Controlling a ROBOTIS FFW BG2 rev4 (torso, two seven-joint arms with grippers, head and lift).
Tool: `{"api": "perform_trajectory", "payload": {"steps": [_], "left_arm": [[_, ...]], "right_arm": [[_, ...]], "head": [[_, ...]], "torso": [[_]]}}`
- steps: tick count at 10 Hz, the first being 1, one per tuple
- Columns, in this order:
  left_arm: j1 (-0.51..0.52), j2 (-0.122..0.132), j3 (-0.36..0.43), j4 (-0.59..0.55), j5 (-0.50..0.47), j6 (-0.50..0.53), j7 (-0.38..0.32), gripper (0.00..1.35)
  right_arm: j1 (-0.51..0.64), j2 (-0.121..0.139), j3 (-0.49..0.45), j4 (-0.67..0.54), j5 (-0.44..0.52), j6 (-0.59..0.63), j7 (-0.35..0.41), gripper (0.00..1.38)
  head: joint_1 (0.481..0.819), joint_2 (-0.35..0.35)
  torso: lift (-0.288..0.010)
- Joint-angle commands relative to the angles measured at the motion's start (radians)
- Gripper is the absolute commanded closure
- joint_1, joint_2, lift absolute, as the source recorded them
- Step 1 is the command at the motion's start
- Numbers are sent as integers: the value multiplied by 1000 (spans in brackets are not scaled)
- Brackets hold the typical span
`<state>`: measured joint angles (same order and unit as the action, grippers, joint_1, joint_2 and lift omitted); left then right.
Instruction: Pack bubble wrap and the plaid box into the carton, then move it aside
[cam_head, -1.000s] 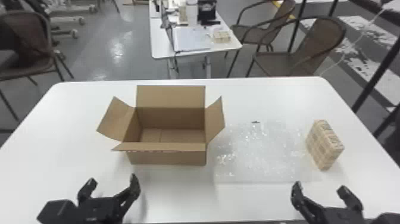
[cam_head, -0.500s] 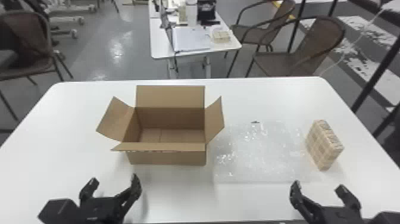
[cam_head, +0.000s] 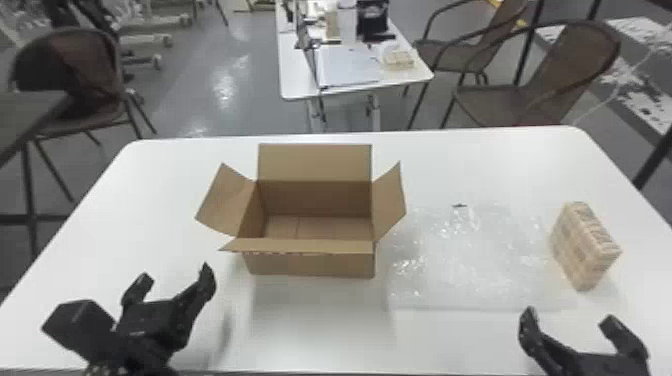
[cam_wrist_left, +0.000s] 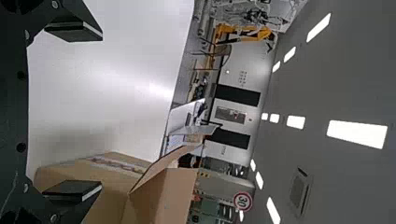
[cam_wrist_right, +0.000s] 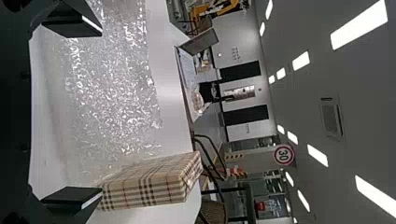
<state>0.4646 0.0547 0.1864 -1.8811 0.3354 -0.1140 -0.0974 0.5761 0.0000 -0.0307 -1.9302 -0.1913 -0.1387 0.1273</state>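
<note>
Read the white table (cam_head: 320, 330) as a clock dial, 12 on the far edge. You have the carton (cam_head: 310, 264) just off the middle toward 10 o'clock, flaps spread, its far one raised at 12 and its inner floor in sight. The bubble wrap (cam_head: 465, 270) lies flat at 3 o'clock, near the carton's side. Farther out at 3, your plaid box (cam_head: 580, 245) sits at the wrap's outer edge; you cannot tell whether they touch. Your left gripper (cam_head: 175, 280) is over the table at 8 o'clock, fingers well apart with nothing between them. Your right gripper (cam_head: 570, 322) is at 4 o'clock, its fingers spread wide too, on the near side of wrap and plaid box.
</note>
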Motion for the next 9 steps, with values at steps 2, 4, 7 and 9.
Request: {"api": "perform_trajectory", "payload": {"steps": [2,4,7,9], "left_arm": [[-46,-57,119,-162,-58,223,-8,183],[-110,-57,150,-247,-58,372,-30,183],[-224,-30,125,-257,13,548,-108,185],[-247,-15,128,-250,60,637,-108,185]], "right_arm": [[-4,1,5,5,-4,4,3,98],[-5,1,9,8,-8,4,5,98],[-24,-3,20,19,-14,11,9,98],[-38,-9,34,28,-20,16,9,98]], "head": [[695,151],[695,186],[695,162],[695,132]], "torso": [[-166],[-166],[-166],[-166]]}}
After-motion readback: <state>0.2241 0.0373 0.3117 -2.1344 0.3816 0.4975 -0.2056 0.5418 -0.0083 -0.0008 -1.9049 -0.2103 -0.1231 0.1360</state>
